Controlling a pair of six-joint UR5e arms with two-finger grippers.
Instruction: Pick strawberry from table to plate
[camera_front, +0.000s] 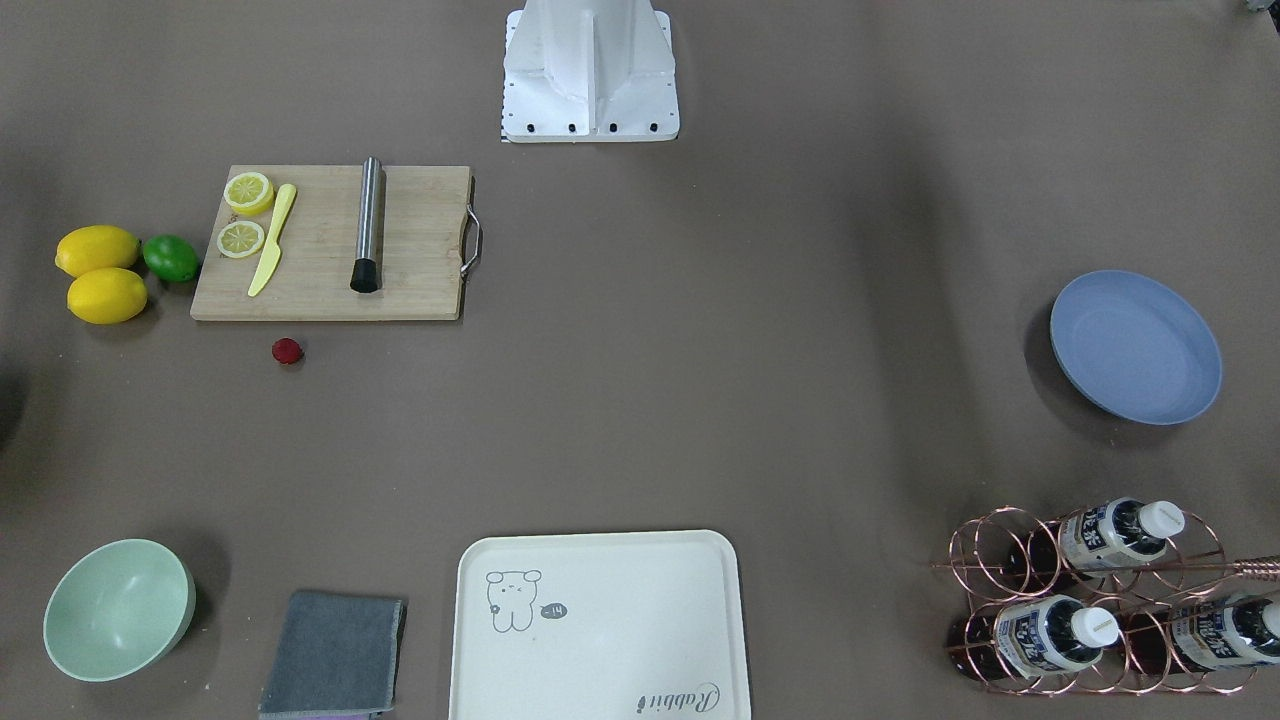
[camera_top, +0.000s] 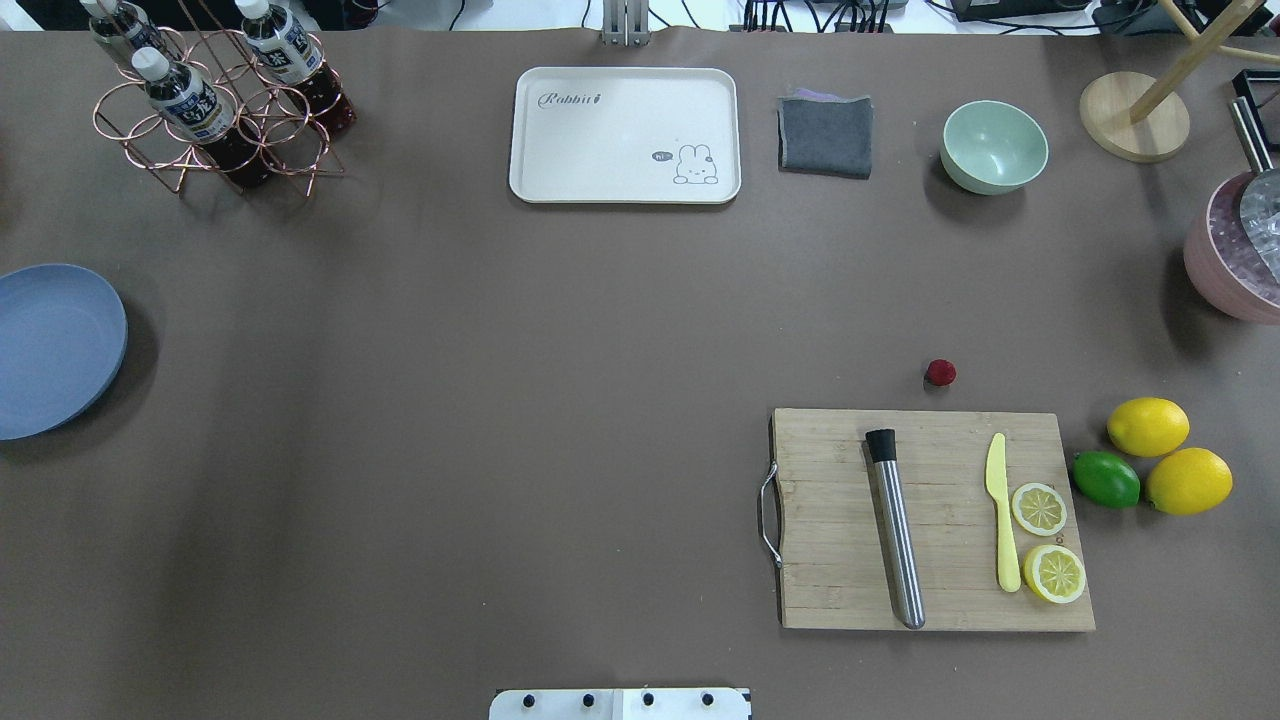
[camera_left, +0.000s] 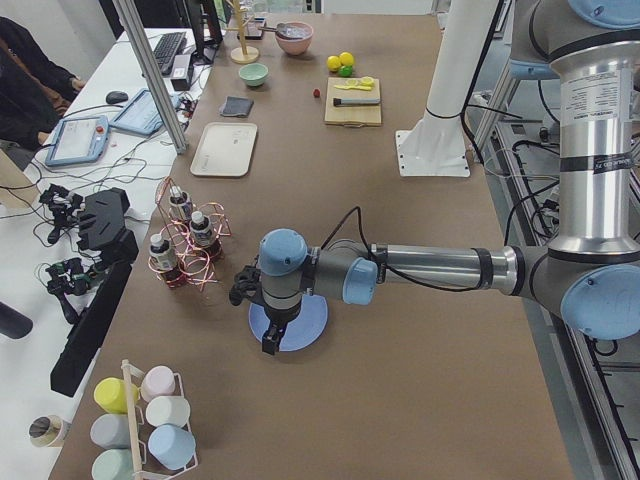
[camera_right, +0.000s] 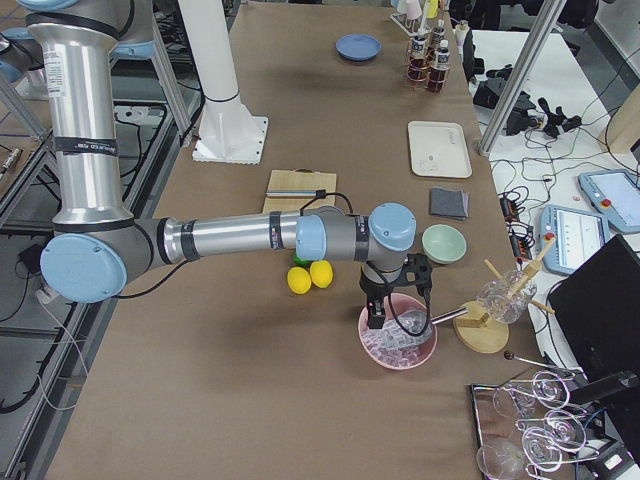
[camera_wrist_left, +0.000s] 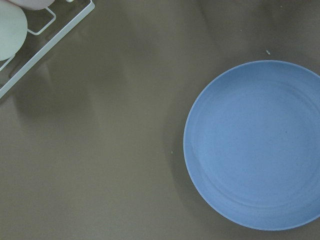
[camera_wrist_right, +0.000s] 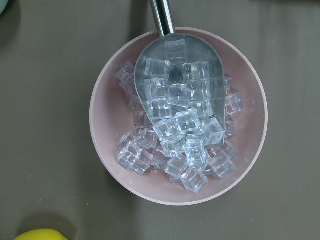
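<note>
The strawberry (camera_front: 287, 350) (camera_top: 940, 373) (camera_left: 316, 93), small and dark red, lies on the grey-brown table (camera_top: 500, 350) just beyond the cutting board's far edge. At the table's left end rests the blue plate (camera_front: 1135, 345) (camera_top: 55, 345) (camera_wrist_left: 255, 145) (camera_right: 358, 46), with nothing in it. My left gripper (camera_left: 271, 343) hangs over the plate (camera_left: 305, 328); only the left side view shows it, so I cannot tell its state. My right gripper (camera_right: 377, 319) hovers over a pink bowl of ice at the opposite end, far from the strawberry, and it is open.
The wooden cutting board (camera_top: 930, 520) carries a steel muddler, yellow knife and lemon slices. Two lemons and a lime (camera_top: 1106, 479) sit beside it. Far side: cream tray (camera_top: 625, 135), grey cloth, mint bowl (camera_top: 993, 146), copper bottle rack (camera_top: 215, 110). A scoop lies in the pink ice bowl (camera_wrist_right: 107, 145).
</note>
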